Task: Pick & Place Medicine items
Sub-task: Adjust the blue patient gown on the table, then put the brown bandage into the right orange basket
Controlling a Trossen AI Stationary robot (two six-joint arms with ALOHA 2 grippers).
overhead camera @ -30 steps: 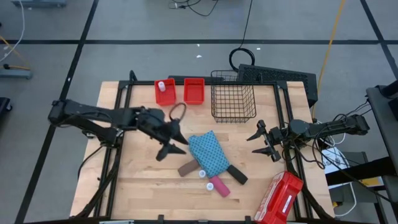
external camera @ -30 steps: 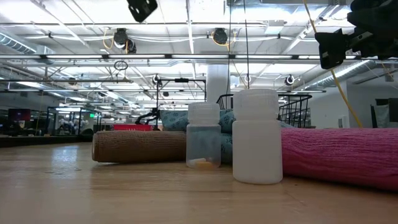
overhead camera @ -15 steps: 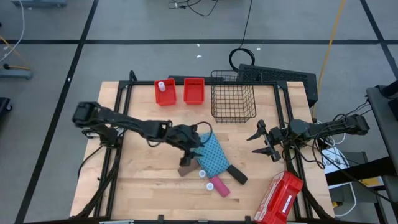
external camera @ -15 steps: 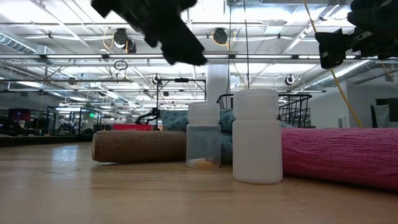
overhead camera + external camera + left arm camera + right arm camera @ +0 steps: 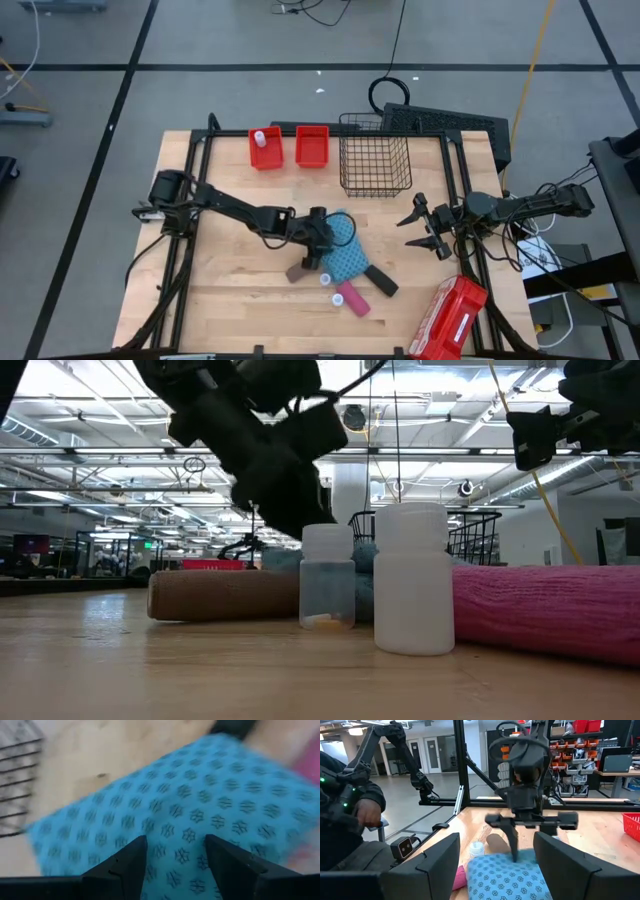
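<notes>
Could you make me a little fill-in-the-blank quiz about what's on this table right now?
1. The left gripper hovers over the ____ patterned cloth.
2. One white-capped vial sits in a ____ bin.
3. The wire basket holds ____.
4. The right gripper has its fingers ____.

Missing words: blue; red; nothing; open

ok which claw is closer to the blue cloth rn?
Left. The left claw hovers open right over the blue cloth; the right claw waits open off beside it, near the table's right edge.
</notes>
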